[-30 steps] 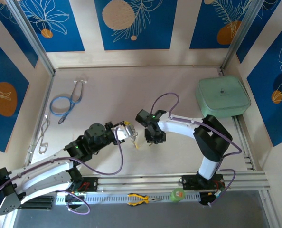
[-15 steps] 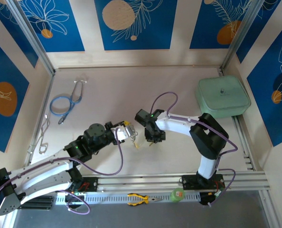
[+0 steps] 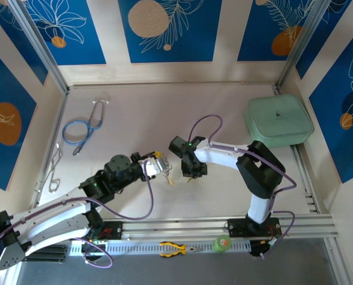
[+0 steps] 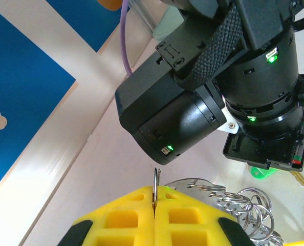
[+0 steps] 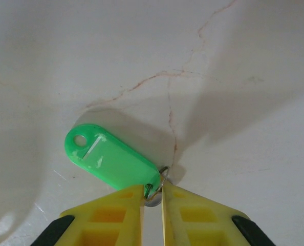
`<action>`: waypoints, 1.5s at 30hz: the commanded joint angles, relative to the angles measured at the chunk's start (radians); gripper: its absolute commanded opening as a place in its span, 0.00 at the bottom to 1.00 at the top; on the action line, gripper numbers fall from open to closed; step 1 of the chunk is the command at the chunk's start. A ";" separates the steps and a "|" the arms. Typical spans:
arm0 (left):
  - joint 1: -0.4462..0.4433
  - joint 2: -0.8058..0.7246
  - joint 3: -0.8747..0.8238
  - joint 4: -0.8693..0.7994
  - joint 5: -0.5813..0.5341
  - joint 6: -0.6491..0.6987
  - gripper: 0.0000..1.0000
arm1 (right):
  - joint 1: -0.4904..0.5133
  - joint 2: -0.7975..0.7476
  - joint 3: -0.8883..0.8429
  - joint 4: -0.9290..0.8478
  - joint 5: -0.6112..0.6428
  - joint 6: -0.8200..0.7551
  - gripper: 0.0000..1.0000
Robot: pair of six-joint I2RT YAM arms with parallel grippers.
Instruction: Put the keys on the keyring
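A: Yellow fingers (image 5: 116, 215) of the right pincer (image 5: 153, 197) were closing on what?

B: The green key (image 5: 113, 161), by the wire loop at its end. It lay flat on the tabletop (image 5: 234, 77), so that end was the one edge to catch.

A: And the left pincer (image 4: 154, 205)?

B: Pressed together on one ring of the keyring (image 4: 239, 202), close by the right arm (image 4: 182, 118). I'd judge it was offering a steady ring for threading.

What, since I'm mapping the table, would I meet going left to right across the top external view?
Wire clips, blue stethoscope, left end effector, right end effector, green tape roll, pale green box.
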 commanded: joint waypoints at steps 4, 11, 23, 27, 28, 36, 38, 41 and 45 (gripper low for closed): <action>-0.001 -0.017 -0.007 0.017 -0.011 0.013 0.00 | -0.003 0.016 0.030 -0.018 0.021 0.015 0.11; -0.002 -0.017 -0.006 0.017 -0.011 0.016 0.00 | 0.011 -0.024 0.041 -0.039 0.058 0.006 0.00; 0.010 -0.002 0.019 -0.006 0.007 -0.026 0.00 | -0.030 -0.417 -0.123 0.263 -0.032 -0.474 0.00; 0.010 0.011 0.035 -0.023 0.034 -0.028 0.00 | -0.133 -0.525 -0.176 0.372 -0.350 -0.670 0.00; 0.012 0.014 0.039 -0.025 0.042 -0.030 0.00 | -0.155 -0.550 -0.190 0.392 -0.434 -0.717 0.00; 0.011 0.047 0.060 -0.062 0.135 -0.036 0.00 | -0.204 -0.706 -0.279 0.422 -0.795 -1.035 0.00; 0.012 0.065 0.066 -0.066 0.175 -0.041 0.00 | -0.204 -0.721 -0.274 0.391 -0.834 -1.080 0.00; 0.012 0.089 0.078 -0.063 0.225 -0.047 0.00 | -0.201 -0.713 -0.241 0.318 -0.872 -1.130 0.00; 0.012 0.109 0.089 -0.060 0.310 -0.043 0.00 | -0.185 -0.680 -0.197 0.238 -0.877 -1.173 0.00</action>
